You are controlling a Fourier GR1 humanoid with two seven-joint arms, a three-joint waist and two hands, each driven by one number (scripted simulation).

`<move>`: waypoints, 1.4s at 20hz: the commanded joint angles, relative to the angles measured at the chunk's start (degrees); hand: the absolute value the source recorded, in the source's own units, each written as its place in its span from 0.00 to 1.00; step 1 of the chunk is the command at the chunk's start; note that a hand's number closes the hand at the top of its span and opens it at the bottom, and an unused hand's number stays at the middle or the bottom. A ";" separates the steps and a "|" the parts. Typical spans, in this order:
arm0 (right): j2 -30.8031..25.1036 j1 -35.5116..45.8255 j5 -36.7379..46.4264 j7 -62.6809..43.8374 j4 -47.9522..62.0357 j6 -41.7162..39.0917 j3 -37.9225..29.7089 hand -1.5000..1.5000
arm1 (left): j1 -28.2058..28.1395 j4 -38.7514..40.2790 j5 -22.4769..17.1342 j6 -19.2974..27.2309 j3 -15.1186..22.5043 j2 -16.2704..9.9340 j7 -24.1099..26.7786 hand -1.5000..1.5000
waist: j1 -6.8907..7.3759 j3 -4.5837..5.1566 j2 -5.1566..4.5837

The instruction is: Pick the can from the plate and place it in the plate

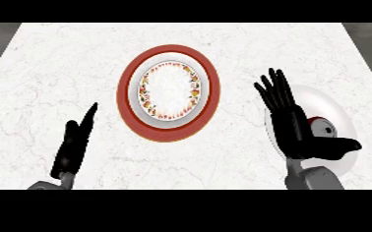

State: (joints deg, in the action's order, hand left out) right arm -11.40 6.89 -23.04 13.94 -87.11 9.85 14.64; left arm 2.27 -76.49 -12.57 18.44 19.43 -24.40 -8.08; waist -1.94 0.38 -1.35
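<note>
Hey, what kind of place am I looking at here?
Probably a kitchen or dining counter: a white marbled countertop bears a red-rimmed plate with a patterned plate inside it, and a plain white plate holding a can beside the right hand.

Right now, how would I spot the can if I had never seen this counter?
Find the plain white plate at the counter's right edge, not the red-rimmed patterned plate in the middle. The can lies on it, just behind the open right hand, partly hidden. It is the only small red-and-grey thing there.
</note>
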 commanded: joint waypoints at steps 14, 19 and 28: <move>-12.13 6.59 25.25 -6.76 6.15 11.03 4.90 0.00 | -20.19 -40.05 -1.70 1.03 -1.65 -13.47 -1.05 0.50 | -2.21 0.10 3.56; -7.41 6.24 28.74 -2.89 3.28 19.09 5.02 0.00 | -11.51 -39.43 -2.26 2.20 -6.47 -11.87 1.93 0.50 | -3.43 -0.20 2.10; -20.32 8.32 48.68 -31.76 -8.62 18.70 8.05 0.00 | 2.05 -27.83 -4.61 -2.20 -9.40 -10.68 3.23 0.50 | -1.89 0.16 1.88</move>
State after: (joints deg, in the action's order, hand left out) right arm -26.67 13.42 18.50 -4.89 -93.02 30.78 21.90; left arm 0.33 -106.42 -17.36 17.01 10.33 -35.78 -5.70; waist -4.17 0.40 0.55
